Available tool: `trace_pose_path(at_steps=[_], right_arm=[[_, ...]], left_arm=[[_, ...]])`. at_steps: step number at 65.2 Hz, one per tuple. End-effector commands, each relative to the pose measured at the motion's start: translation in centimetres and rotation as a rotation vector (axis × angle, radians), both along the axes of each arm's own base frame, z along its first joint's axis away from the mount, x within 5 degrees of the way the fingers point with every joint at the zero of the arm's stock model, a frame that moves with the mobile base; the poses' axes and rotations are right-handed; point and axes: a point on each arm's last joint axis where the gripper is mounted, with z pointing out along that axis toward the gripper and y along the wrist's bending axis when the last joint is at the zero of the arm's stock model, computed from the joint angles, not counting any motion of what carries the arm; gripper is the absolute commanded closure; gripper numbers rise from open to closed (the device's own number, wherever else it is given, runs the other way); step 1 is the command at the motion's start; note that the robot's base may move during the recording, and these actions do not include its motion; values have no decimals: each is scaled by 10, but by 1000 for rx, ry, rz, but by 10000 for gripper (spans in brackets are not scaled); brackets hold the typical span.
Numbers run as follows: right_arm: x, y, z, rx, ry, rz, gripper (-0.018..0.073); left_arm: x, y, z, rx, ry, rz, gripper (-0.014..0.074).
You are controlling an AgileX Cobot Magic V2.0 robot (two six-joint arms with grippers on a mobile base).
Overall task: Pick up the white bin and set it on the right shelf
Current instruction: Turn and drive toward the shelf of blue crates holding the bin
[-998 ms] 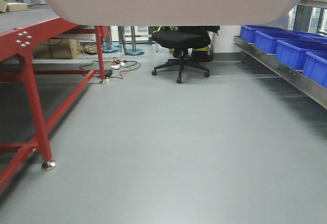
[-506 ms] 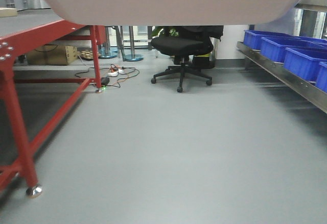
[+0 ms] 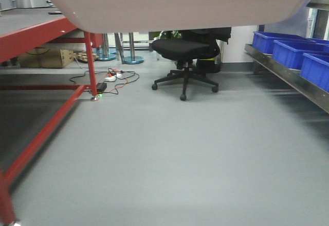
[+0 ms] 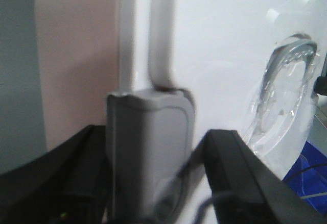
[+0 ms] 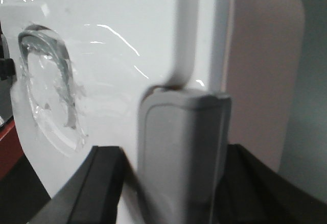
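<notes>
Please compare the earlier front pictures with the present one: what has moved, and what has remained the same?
The robot seems to have rolled forward: the red-framed table slides left toward the edge, the blue crates on the right shelf drift right, and the office chair looks nearer. The white bin stays raised across the top of the view, with the left gripper and right gripper on its grey side latches.

L claw (image 4: 156, 134) & R claw (image 5: 171, 152) each clamped on white bin (image 4: 225, 40).
</notes>
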Motion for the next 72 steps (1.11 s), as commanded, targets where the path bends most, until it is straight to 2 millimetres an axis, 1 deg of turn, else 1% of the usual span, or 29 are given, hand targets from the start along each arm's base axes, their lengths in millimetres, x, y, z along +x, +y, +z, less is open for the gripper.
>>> trace_pose_path(at_steps=[1, 12, 20, 72], right_arm=[[-16, 14, 21, 134, -47, 148, 136], [-15, 14, 22, 134, -48, 145, 136], [-15, 14, 22, 134, -49, 144, 136], [-15, 14, 22, 135, -50, 141, 136]], left_arm=[[-8, -10, 23, -174, -18, -84, 335], [2, -10, 16, -174, 14, -80, 335], [5, -11, 14, -174, 25, -79, 335], [5, -11, 14, -176, 25, -79, 335]])
